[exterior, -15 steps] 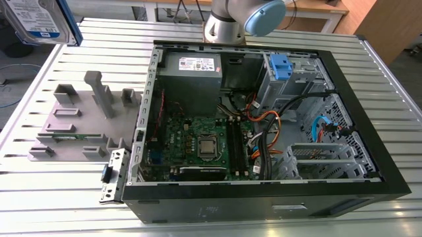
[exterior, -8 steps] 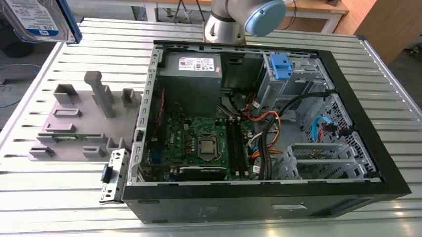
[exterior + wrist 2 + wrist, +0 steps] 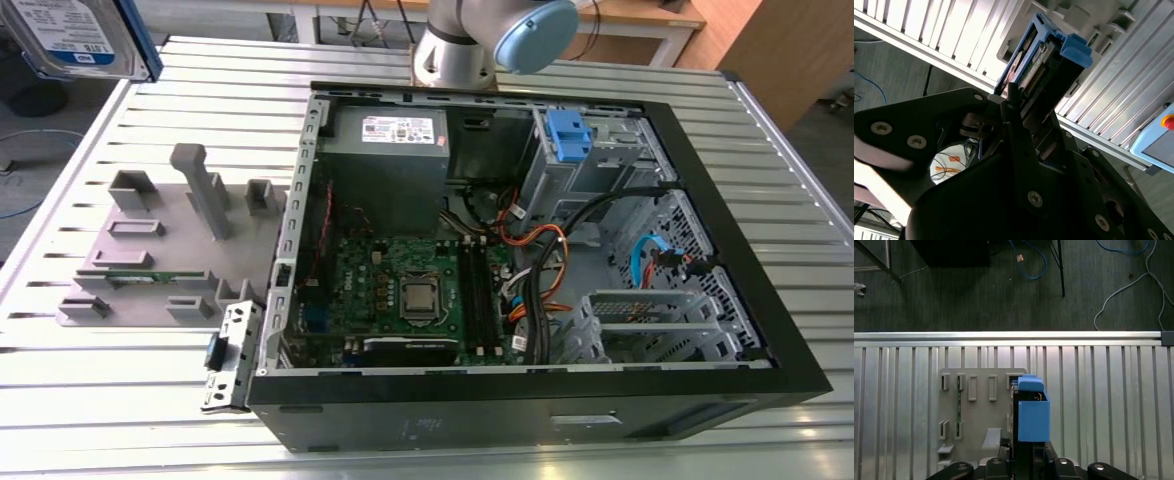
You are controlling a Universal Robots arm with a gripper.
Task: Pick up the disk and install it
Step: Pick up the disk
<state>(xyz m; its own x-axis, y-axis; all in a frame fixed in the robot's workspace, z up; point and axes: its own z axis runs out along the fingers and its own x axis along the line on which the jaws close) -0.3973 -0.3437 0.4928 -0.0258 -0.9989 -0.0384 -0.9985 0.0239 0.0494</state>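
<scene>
- Gripper (image 3: 1021, 107) clamped on disk (image 3: 1040, 57); disk held edge-on above fixture plate (image 3: 979, 415).
- Judged: carry w/o tilt; square the carrier frame to drive bay (image 3: 607, 160), far end of PC case (image 3: 534, 415), exterior view's right.

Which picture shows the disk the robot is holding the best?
The exterior view: the disk turns its labelled face to that camera, though the picture's edge crops it. The second wrist view shows its thin edge and blue frame; the first wrist view, mostly the blue frame.

Ribbed metal table (image 3: 801, 200): open PC case (image 3: 534, 400) is set on it, w/ grey slotted holder plate (image 3: 174, 255) laid just beside.
</scene>
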